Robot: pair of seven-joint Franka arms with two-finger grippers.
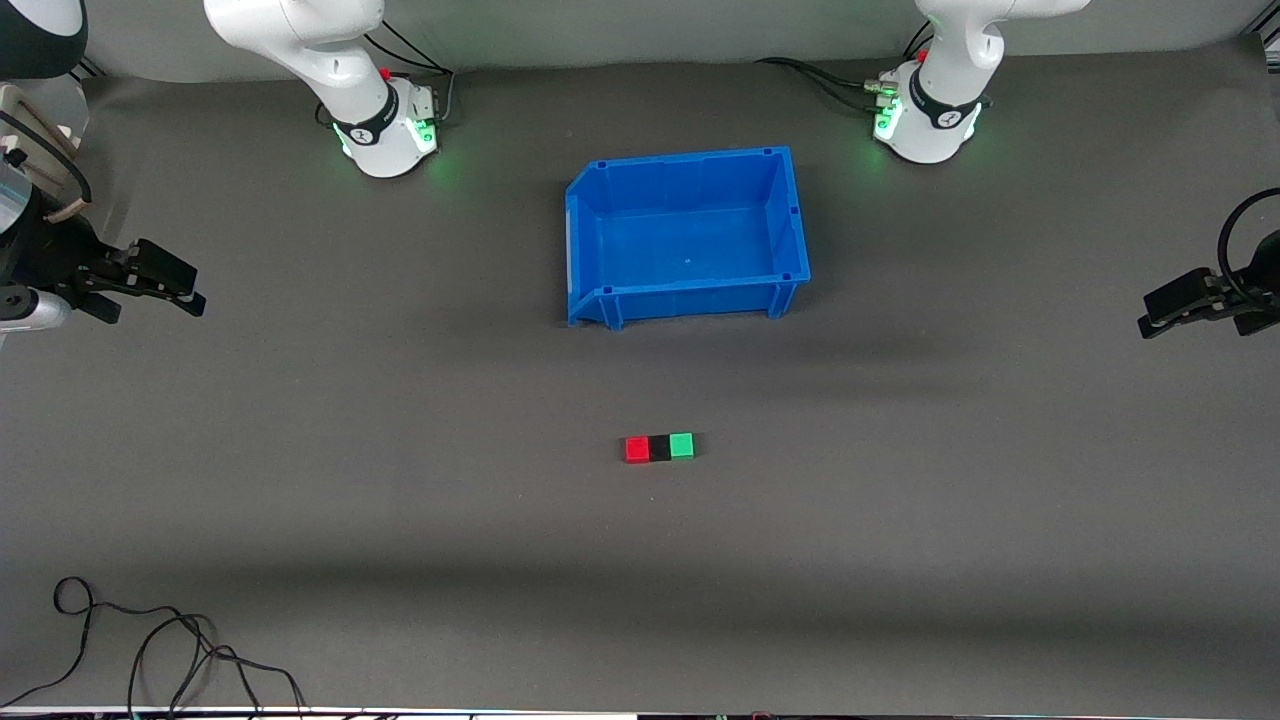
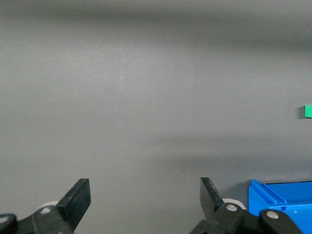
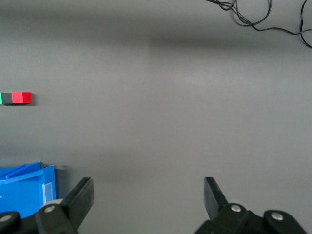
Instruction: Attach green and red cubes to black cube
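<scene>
Looks finished: red cube (image 1: 637, 449), black cube (image 1: 660, 448) and green cube (image 1: 682, 445) joined in one touching row, black in the middle, on the table (image 1: 300, 450) about midway between its ends, nearer the camera than the blue bin (image 1: 792, 215). Left gripper (image 1: 1160, 313) parked at its own table end, jaws wide, holding nothing. Right gripper (image 1: 170, 285) likewise at its end. Nothing apparently left.

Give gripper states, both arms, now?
Left gripper: open, holding nothing, at the left arm's table end.
Right gripper: open, holding nothing, at the right arm's end.
</scene>
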